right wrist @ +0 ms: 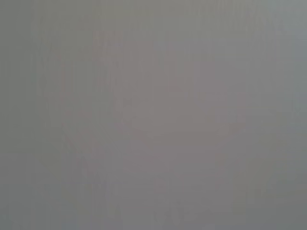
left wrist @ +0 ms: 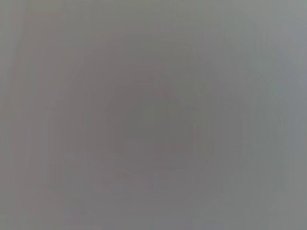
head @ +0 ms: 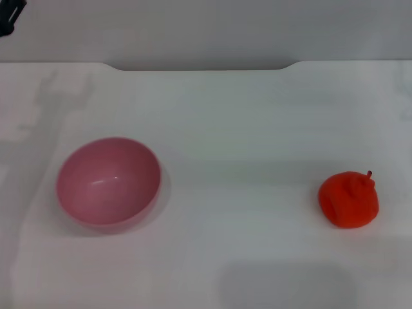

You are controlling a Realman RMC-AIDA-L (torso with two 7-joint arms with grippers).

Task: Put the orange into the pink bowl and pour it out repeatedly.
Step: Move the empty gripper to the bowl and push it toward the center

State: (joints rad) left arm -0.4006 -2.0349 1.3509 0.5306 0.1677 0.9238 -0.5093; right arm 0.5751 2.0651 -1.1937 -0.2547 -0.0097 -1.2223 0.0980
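Note:
The pink bowl (head: 108, 182) sits upright and empty on the left of the white table in the head view. Far to its right lies the orange (head: 349, 199), red-orange and lumpy, with a small dark stem nub pointing up and right. The two are well apart. Only part of the left gripper appears in the head view. Both wrist views show only a plain grey surface, with no fingers and no task objects.
The white table (head: 232, 129) ends at a far edge with a shallow notch (head: 203, 65) in its middle. Part of the left gripper pokes in at the top left corner beyond the table.

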